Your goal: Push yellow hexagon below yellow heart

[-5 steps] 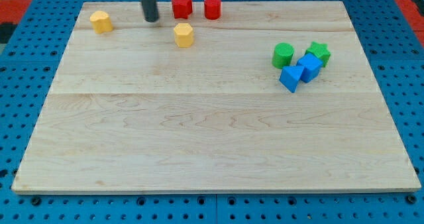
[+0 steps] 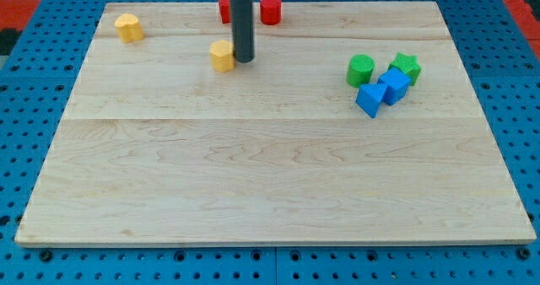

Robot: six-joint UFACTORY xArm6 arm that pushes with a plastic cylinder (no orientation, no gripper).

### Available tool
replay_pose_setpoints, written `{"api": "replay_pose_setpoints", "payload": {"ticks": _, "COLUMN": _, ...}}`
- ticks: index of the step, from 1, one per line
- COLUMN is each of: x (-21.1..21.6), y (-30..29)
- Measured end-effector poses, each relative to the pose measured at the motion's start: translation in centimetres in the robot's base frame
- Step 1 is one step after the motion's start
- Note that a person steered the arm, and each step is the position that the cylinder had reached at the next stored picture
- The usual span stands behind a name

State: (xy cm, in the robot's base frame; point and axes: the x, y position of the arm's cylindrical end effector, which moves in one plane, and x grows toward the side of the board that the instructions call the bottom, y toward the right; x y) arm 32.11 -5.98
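The yellow hexagon (image 2: 222, 56) lies on the wooden board near the view's top, left of centre. My tip (image 2: 244, 60) stands against its right side, touching it. The yellow heart (image 2: 128, 27) lies at the board's top left, well to the left of and above the hexagon. The rod rises from the tip and hides part of a red block behind it.
Two red blocks lie at the top edge: one (image 2: 224, 7) partly hidden by the rod, and a red cylinder (image 2: 270, 9). At the right, a green cylinder (image 2: 360, 69), a green star (image 2: 407, 67) and two blue blocks (image 2: 393, 86) (image 2: 369, 99) cluster together.
My tip has moved right and down, from left of the red blocks to the hexagon's right side. The hexagon has shifted a little left and down.
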Motion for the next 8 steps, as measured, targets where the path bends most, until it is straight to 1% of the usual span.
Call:
{"api": "replay_pose_setpoints", "payload": {"ticks": 2, "x": 0.0, "y": -11.4}}
{"api": "replay_pose_setpoints", "payload": {"ticks": 3, "x": 1.8, "y": -14.1}}
{"api": "replay_pose_setpoints", "payload": {"ticks": 4, "x": 6.0, "y": -13.9}}
{"api": "replay_pose_setpoints", "payload": {"ticks": 5, "x": 4.3, "y": -16.3}}
{"api": "replay_pose_setpoints", "payload": {"ticks": 6, "x": 0.4, "y": -16.3}}
{"api": "replay_pose_setpoints", "payload": {"ticks": 7, "x": -0.3, "y": -16.0}}
{"api": "replay_pose_setpoints", "payload": {"ticks": 8, "x": -0.1, "y": -15.0}}
